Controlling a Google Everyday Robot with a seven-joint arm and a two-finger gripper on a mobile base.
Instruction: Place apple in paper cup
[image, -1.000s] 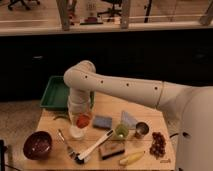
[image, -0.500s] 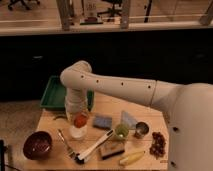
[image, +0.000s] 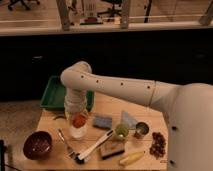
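The apple (image: 79, 121) sits at the mouth of the paper cup (image: 77, 133), left of centre in the frame. Over the last second the arm has eased slightly left and down, bringing the end effector (image: 78, 116) directly above the cup. I cannot tell whether it still grips the fruit or has let go. The task looks nearly done, with at most the release and the retreat left.

Around the cup on the wooden counter (image: 150, 107) lie a blue sponge (image: 102, 121), a green cup (image: 120, 131), a metal cup (image: 142, 131), grapes (image: 158, 142), a banana (image: 131, 158) and a dark red bowl (image: 38, 145) at lower left. A green tray (image: 52, 92) sits behind. Dark cabinets fill the background.
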